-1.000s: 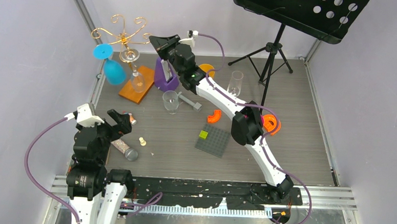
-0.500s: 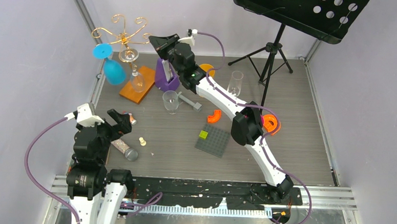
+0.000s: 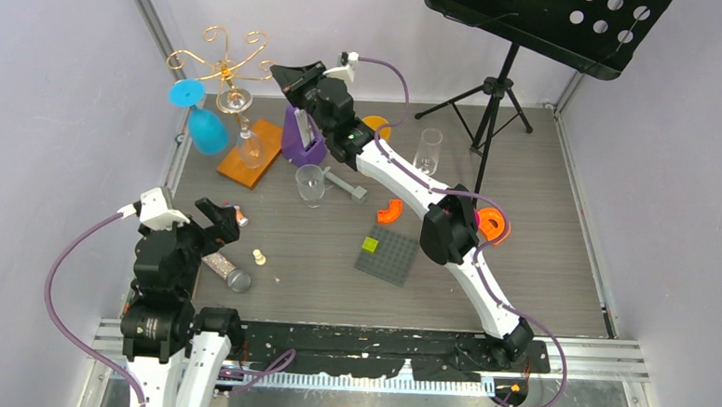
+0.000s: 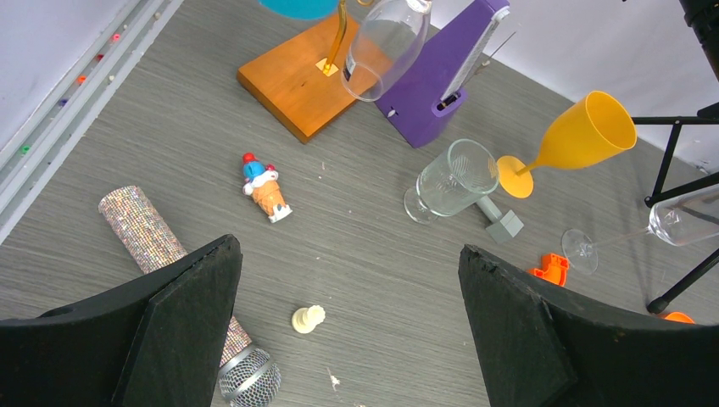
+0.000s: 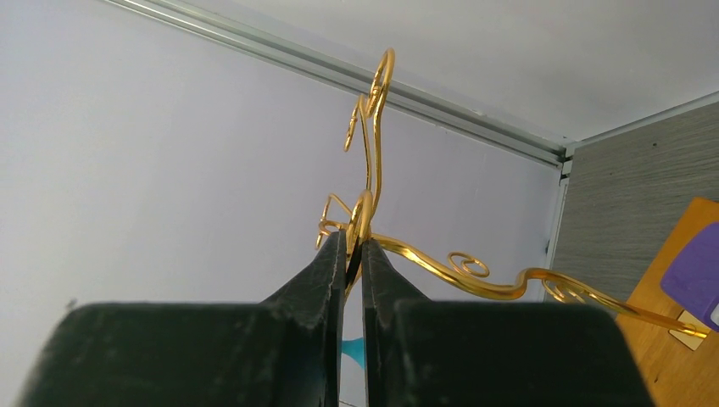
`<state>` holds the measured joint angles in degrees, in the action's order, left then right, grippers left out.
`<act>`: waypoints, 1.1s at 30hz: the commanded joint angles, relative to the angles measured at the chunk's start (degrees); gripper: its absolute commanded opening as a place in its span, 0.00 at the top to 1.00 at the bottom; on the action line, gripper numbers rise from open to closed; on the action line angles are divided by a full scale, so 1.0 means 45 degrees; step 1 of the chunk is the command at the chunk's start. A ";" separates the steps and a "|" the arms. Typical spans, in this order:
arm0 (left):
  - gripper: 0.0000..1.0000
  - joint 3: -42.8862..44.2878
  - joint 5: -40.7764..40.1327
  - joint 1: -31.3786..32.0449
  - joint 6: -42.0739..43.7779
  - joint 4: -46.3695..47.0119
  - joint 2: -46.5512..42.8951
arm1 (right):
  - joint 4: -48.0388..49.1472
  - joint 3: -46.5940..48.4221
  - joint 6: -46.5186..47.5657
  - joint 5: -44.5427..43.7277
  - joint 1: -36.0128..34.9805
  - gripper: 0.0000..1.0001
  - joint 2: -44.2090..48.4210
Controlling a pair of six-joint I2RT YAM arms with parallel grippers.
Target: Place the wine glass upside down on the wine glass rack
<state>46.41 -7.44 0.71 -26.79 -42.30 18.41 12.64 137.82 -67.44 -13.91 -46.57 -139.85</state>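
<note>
Right gripper [image 3: 283, 73], jaws together, sits beside the thin gold wire rack [image 3: 224, 67] on its orange base, where a clear wine glass [image 3: 250, 147] hangs upside down; left gripper [image 4: 348, 248] gapes wide.

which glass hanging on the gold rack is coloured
The blue wine glass, upside down on the left side of the thin gold wire rack; the other hanging glass, nearer the stem, is clear.

We see pale lilac walls [image 3: 55, 104] w/ alu corner rails [image 3: 148, 10], grey wood-grain tabletop [image 3: 540, 269], black music stand [image 3: 544, 17] back-right, even light.
</note>
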 commanded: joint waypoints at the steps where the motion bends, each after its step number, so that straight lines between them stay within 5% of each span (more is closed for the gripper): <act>1: 0.05 0.0204 -0.0006 0.0037 -0.0057 0.0398 0.0166 | 0.1496 0.0717 0.0782 -0.0424 -0.0083 0.95 0.1697; 33: 0.04 0.0138 -0.0065 0.0037 -0.0095 0.0351 0.0168 | 0.1742 -0.0116 0.1055 -0.0958 0.0209 0.95 0.2593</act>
<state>46.41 -7.46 0.69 -26.81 -42.28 18.55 10.83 135.70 -64.60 -15.11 -46.52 -137.36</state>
